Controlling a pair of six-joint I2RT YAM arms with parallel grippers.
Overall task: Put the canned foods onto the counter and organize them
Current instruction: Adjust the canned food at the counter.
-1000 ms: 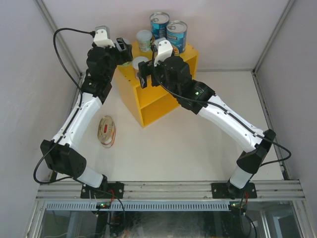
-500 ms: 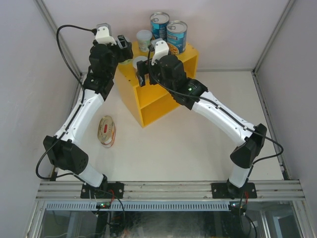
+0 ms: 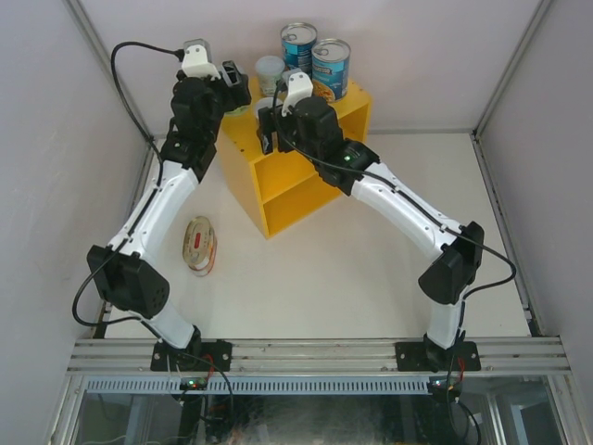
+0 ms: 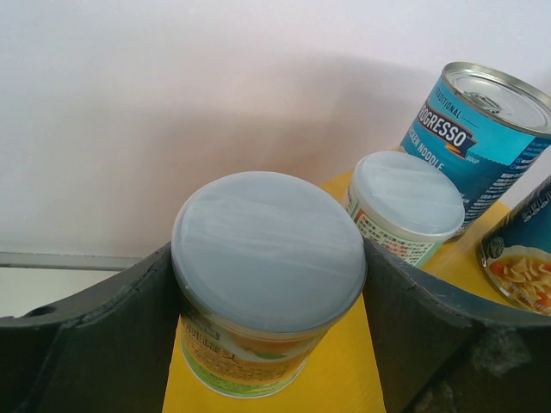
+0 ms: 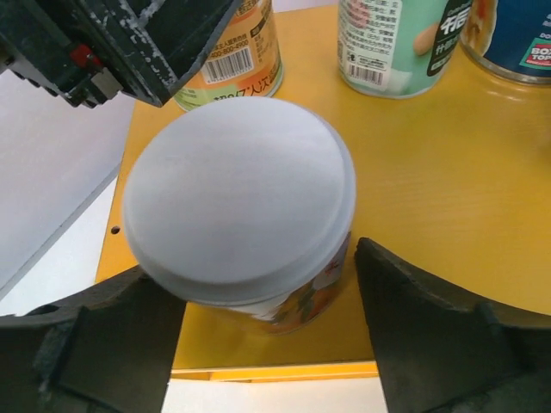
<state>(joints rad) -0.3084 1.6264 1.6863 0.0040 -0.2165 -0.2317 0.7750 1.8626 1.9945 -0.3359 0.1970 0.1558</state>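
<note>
Yellow counter point(image 3: 239, 148), with one inner shelf, at the far centre of the table point(image 3: 324, 269). On its top stand two tall blue cans point(image 3: 331, 65) at far right, with a pale-lidded small can point(image 3: 270, 72) beside them. Stacked oval tins point(image 3: 199, 246) lie on the table at left. Both arms reach far, meeting over the top's left end. The left gripper point(image 4: 269, 258) clamps a second small can point(image 4: 267, 232). The right gripper point(image 5: 254, 267) straddles a third small can point(image 5: 239, 198), jaws apart.

1. A pale-lidded can point(image 4: 267, 258) stands upright on the yellow counter point(image 4: 349, 379), with the dark fingers point(image 4: 95, 335) against its rim on both sides.
2. Behind it to the right, apart, stands a second small can point(image 4: 405, 202).
3. Just beyond that is a tall blue can point(image 4: 478, 129); another blue can point(image 4: 525, 258) is cut off at the right edge.
4. A white wall point(image 4: 172, 103) stands behind.
</note>
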